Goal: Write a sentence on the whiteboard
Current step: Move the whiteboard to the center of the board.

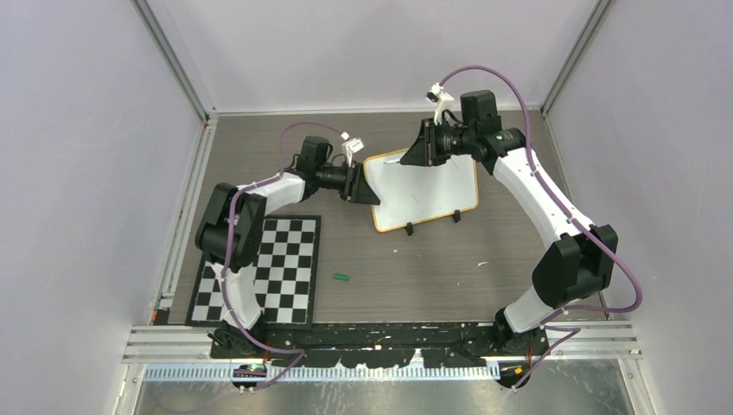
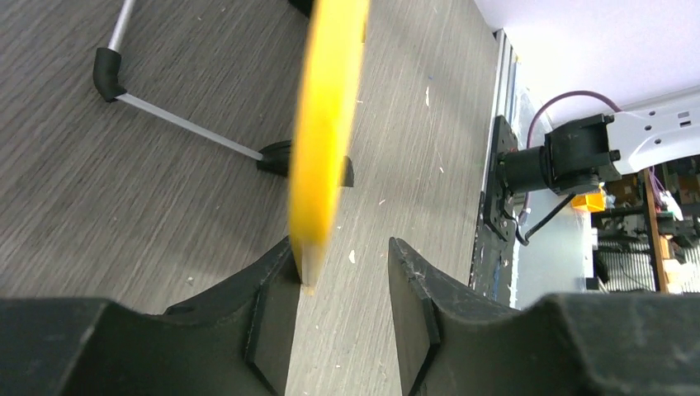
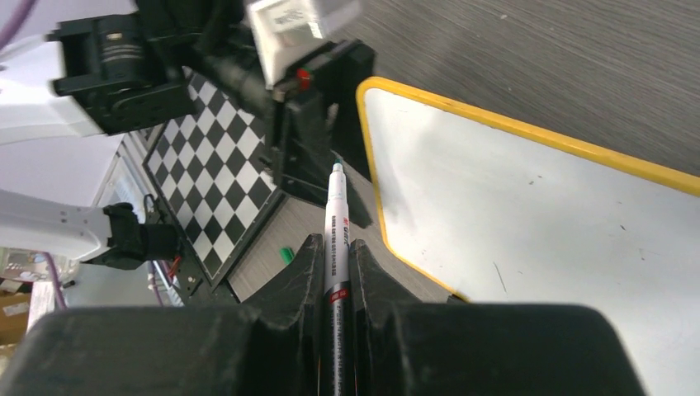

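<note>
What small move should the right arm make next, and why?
Probably bring the marker over the bare whiteboard and lower its tip. The right gripper is shut on the marker, but the tip points beside the board's edge, and no words are written yet.

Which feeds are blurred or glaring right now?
Left wrist: the whiteboard frame is smeared out of focus close up, the table behind it sharp. Right wrist: the marker is crisp, the white tag above it blurred, no glare on the whiteboard. Top external: sharp, evenly lit.
</note>
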